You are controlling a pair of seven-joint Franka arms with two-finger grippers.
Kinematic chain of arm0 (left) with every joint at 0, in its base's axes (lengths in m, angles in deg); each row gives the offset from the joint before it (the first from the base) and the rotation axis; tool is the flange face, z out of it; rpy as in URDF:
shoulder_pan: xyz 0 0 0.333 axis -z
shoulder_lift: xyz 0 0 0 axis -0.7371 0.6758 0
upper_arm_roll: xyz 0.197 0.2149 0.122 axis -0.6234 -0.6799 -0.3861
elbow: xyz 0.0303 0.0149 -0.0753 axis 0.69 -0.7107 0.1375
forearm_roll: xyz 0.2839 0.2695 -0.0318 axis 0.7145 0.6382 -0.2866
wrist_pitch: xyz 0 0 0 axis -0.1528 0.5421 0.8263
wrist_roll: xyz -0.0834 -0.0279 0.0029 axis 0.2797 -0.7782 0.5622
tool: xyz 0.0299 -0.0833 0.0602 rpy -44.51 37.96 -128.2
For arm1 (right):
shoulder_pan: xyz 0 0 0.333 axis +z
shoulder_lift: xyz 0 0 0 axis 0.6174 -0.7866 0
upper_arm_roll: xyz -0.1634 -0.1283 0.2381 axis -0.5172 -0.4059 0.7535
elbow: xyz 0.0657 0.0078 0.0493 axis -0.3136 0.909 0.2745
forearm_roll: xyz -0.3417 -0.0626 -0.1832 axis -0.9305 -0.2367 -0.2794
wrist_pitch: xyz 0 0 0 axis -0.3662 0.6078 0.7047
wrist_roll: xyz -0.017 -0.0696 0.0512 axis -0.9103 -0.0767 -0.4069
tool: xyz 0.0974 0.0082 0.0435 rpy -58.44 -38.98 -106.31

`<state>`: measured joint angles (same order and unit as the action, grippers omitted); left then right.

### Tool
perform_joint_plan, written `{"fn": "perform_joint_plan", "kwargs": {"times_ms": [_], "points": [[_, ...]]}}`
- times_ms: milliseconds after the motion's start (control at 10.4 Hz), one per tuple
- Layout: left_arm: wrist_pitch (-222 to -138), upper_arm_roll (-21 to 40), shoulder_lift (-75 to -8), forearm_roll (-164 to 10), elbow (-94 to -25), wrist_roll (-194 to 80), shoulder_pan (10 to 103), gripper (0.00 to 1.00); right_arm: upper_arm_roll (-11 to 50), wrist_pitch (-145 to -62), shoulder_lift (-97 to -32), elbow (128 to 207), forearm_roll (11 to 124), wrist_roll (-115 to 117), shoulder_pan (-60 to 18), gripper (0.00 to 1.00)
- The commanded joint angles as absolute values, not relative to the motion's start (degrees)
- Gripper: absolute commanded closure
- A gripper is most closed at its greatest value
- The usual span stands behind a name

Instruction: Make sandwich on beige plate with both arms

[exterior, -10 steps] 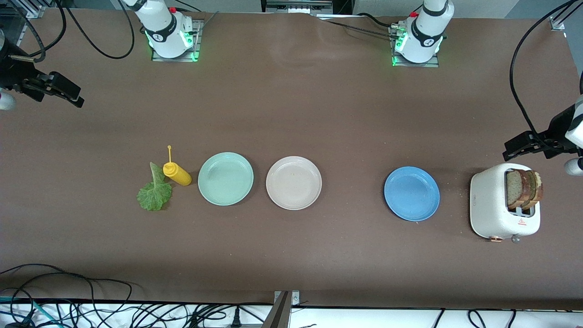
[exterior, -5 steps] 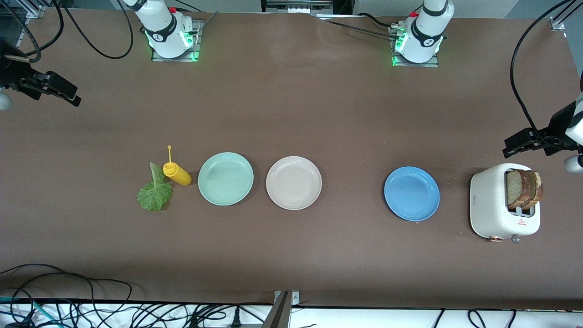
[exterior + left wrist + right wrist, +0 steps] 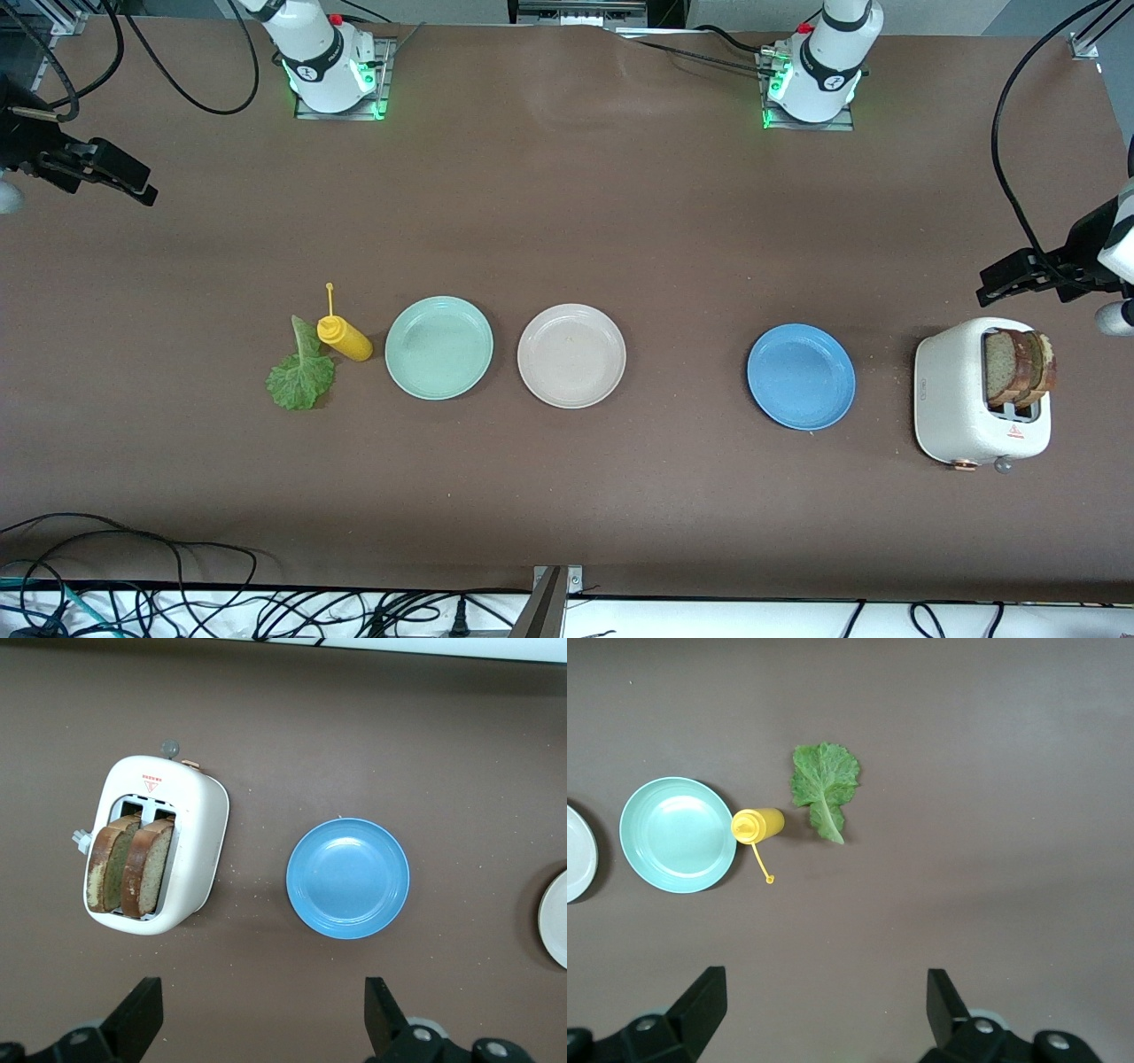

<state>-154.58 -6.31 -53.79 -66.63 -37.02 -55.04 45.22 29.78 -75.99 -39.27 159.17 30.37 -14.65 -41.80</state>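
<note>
So nothing is on the round pale beige plate (image 3: 571, 355) yet; it sits bare mid-bench between the mint-green plate (image 3: 438, 347) and the blue plate (image 3: 801, 377), well apart from both my hands.

My left hand (image 3: 1019, 276) hangs open and empty over the brown bench (image 3: 567, 204) at the left arm's end, just beside the white two-slot toaster (image 3: 952, 399). Two slices of speckled wholegrain bread with dark crust (image 3: 1019, 365) stand upright in the slots, tops sticking out. In the left wrist view the fingers (image 3: 133, 1019) are spread wide and the bread (image 3: 128, 868) lies off to one side of the gap, not between them, so this hand must shift over the toaster before dropping. The slices' broad faces run along the slots, so I judge the grasp should pinch across the thin way of one slice.

My right hand (image 3: 120, 177) is open too, holding nothing, up over bare bench at the right arm's end. The ruffled green lettuce leaf (image 3: 301, 372) lies flat, touching or almost touching the yellow squeeze bottle (image 3: 345, 338), stem pointing toward the bases. In the right wrist view the leaf (image 3: 824, 788) is well ahead of the fingers (image 3: 700, 1005).

Left arm is clearly nearer the bread, right arm nearer the leaf. Bread first, I'd guess.
</note>
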Motion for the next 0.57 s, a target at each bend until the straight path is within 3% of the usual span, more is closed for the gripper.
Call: {"fn": "perform_joint_plan", "kwargs": {"times_ms": [0, 479], "points": [[-154.15, -6.29, -54.20, -66.01, -37.50, -54.37, 45.46, 0.00, 29.42, -74.95, -38.74, 158.74, 31.31, -15.16, -41.56, 0.00], [-154.15, -6.38, -54.02, -66.01, -37.50, -54.19, 45.37, 0.00, 29.42, -74.60, -38.74, 158.74, 31.31, -15.16, -41.64, 0.00]]}}
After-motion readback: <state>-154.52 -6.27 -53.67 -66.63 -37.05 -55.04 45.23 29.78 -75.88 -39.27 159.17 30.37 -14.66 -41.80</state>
